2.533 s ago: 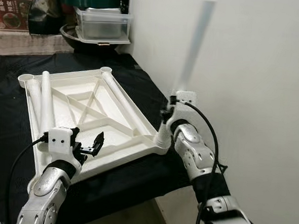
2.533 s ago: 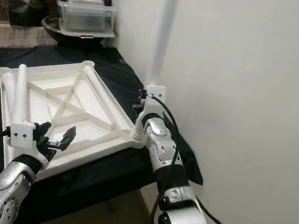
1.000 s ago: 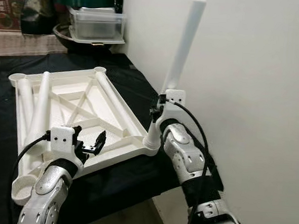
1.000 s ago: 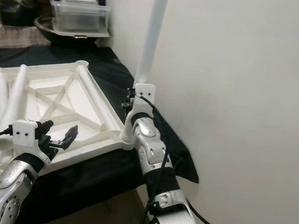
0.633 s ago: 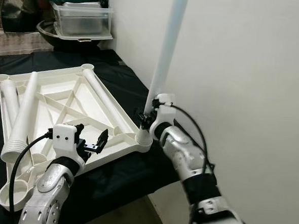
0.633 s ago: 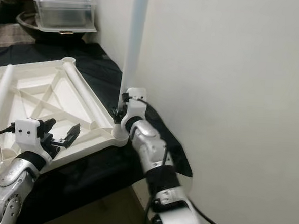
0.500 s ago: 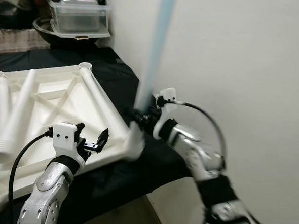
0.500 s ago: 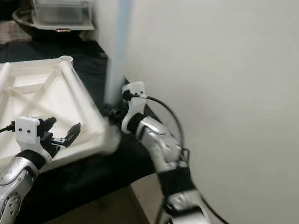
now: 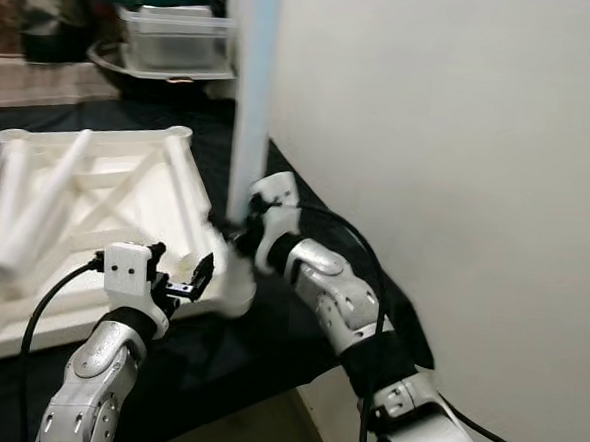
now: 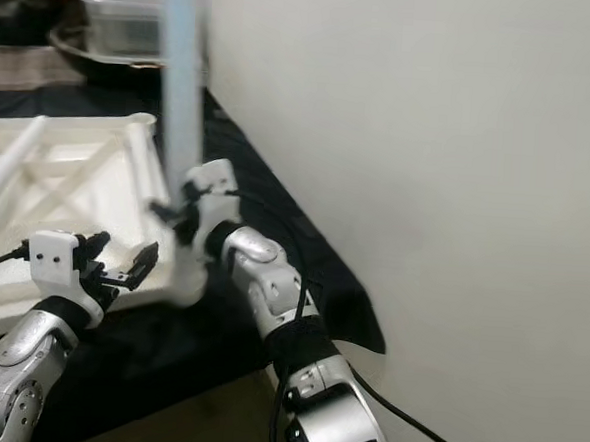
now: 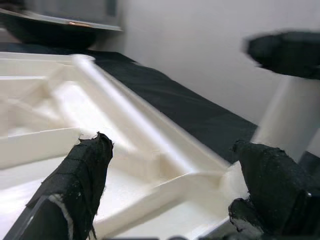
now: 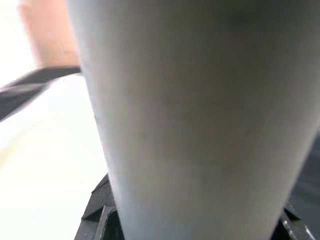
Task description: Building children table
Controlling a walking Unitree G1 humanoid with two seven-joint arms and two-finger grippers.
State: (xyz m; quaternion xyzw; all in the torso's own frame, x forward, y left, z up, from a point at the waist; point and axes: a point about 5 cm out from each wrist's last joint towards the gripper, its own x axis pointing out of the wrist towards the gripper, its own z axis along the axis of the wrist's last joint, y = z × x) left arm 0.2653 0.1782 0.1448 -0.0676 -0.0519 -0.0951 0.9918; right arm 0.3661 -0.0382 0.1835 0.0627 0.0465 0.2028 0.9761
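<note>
Right pincer (image 9: 236, 227) is clamped round the upright white leg (image 9: 252, 98) at the tabletop's (image 9: 85, 208) corner; left pincer (image 9: 183, 282) hovers wide open, holding nothing.

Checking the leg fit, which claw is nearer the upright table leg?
Right. The right claw is shut on the leg near its base; the left claw hangs open beside the tabletop's near corner.
</note>
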